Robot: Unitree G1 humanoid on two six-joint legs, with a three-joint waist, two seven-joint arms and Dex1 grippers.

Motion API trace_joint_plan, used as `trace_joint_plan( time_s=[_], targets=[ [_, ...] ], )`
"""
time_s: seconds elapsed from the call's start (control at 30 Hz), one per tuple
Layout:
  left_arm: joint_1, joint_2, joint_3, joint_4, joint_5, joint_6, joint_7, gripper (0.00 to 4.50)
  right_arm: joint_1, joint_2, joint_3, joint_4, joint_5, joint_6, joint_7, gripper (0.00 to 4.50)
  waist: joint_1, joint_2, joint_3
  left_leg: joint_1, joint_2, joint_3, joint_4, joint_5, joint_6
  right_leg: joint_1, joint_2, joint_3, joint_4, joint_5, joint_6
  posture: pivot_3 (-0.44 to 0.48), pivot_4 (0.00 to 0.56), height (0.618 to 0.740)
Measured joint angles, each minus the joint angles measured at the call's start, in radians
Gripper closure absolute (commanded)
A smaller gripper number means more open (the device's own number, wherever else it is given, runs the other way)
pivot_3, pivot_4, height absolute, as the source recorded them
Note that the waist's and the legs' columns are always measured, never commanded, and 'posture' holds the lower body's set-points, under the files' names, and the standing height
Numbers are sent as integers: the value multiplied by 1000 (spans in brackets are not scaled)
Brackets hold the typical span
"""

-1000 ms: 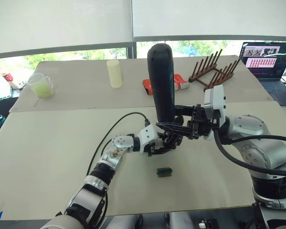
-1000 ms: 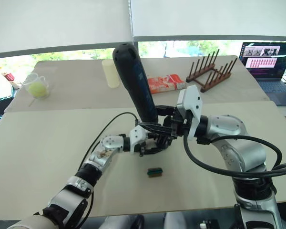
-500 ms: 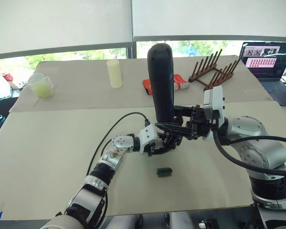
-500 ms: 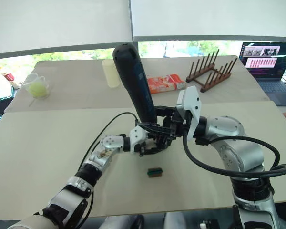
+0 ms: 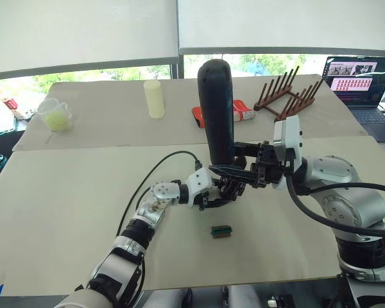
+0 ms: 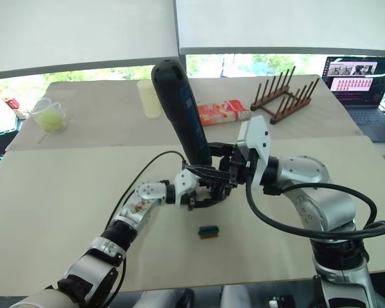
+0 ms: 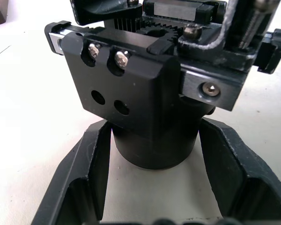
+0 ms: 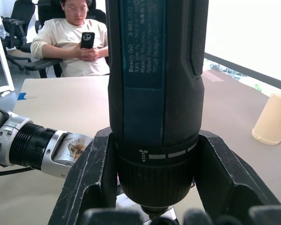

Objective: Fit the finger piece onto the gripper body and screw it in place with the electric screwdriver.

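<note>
While the right gripper [image 5: 244, 172] has its jaws closed around the lower barrel of the electric screwdriver [image 5: 216, 109], the tool stands nearly upright over the middle of the worktop [image 5: 64, 199], butt end high and bit end pointing down. In the right wrist view the two black fingers [image 8: 91, 180] press against either side of the screwdriver's collar. Directly below the bit, the left gripper [image 5: 219, 194] has its jaws clamped on the rounded base of the gripper body [image 7: 140, 89], holding it just above the worktop; the left wrist view shows two screws on the body's upper face and two empty holes beneath them. Whether the finger piece is fitted cannot be told. Near the two grippers, toward the robot, a small green block [image 5: 221, 230] lies on the worktop. Farther back stand a cream cylinder [image 5: 154, 98], a clear cup [image 5: 56, 115], a red-and-white packet [image 5: 242, 111], a wooden rack [image 5: 287, 94] and a laptop [image 5: 362, 80]. A seated person [image 8: 70, 40] holds a phone.
</note>
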Motion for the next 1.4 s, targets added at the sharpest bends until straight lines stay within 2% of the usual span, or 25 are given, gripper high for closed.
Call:
trace_joint_plan(
  time_s=[1.4],
  targets=[
    [-2,-9,0,3,2,0,1,2183,9,5,1,-18,-16,0,0,2600,1,0,0,0,0,0,0,0,0,0,0,0,0,0,0,0,150,740]
  ],
)
